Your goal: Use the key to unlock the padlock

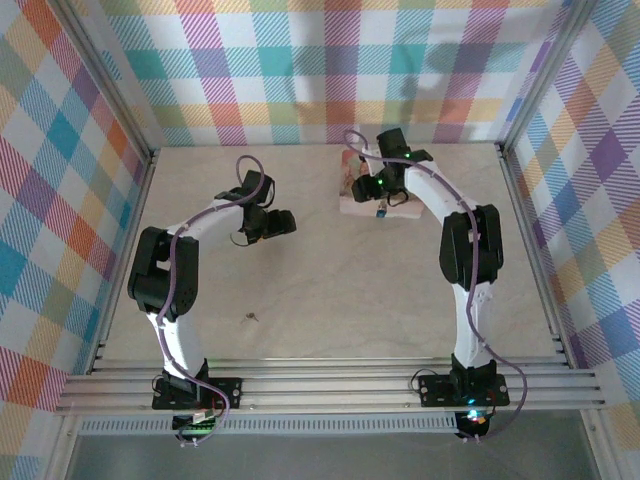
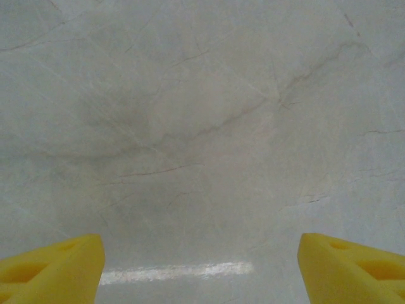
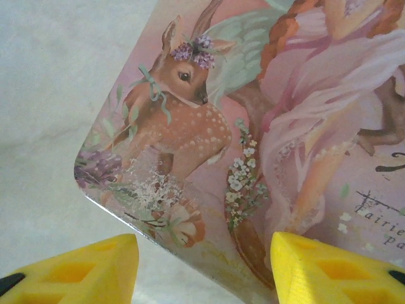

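On the pale desk [image 1: 330, 290] the key [image 1: 251, 318] is not yet fetched (probably needed next); the right hand [image 3: 202, 263] is held parted, empty.

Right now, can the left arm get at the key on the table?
Probably yes: the key lies alone on bare table near that arm's base, and the left gripper hangs open, holding nothing.

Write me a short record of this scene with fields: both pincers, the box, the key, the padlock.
left pincer: open, over bare table
right pincer: open, over a corner of the pink box
pink box: fawn picture on top, far side of table
key: tiny dark sliver on table, near left arm, untouched
padlock: seems the tiny blue speck at box's near edge
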Available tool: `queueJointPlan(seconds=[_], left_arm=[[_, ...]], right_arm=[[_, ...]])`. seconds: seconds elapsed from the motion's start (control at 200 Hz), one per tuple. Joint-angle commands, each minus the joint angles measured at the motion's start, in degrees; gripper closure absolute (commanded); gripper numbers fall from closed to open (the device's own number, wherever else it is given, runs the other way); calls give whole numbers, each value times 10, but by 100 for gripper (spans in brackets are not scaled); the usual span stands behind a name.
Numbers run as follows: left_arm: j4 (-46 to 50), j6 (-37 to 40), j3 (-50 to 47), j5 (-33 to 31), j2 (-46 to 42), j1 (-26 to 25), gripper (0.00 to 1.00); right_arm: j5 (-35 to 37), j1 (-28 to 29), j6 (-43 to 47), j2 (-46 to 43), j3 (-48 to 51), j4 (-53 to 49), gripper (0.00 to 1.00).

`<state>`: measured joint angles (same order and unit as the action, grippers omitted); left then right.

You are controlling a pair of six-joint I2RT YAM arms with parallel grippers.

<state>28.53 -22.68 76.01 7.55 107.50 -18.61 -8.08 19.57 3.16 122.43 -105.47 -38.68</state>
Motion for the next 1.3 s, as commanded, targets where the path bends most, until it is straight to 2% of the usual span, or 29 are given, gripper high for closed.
queueJointPlan(seconds=[0.0,0.21,0.33,0.485,0.67,0.805,0.905,1.09,1.295], left_arm=[[23,12,-7,-9,-32,-3,20],[19,12,-13,1,-38,-3,20],[19,7,5,15,-33,-2,20],[20,-8,48,56,-21,-1,20],[11,-44,119,149,17,-4,21],[12,-63,174,178,52,-10,22],[27,-65,219,187,85,-14,23],[71,-70,309,209,158,-17,24],[96,-80,395,237,234,-20,26]], right_arm=[[-38,26,-23,-36,52,-19,42],[-54,67,-59,-102,119,-11,43],[-62,72,-94,-134,128,-4,42],[-20,67,-138,-162,111,-7,33],[6,4,-209,-171,107,-25,23],[26,-63,-275,-175,135,-41,20],[36,-98,-289,-167,136,-60,18],[25,-121,-269,-129,116,-55,16],[-36,-130,-250,-53,56,-57,16]])
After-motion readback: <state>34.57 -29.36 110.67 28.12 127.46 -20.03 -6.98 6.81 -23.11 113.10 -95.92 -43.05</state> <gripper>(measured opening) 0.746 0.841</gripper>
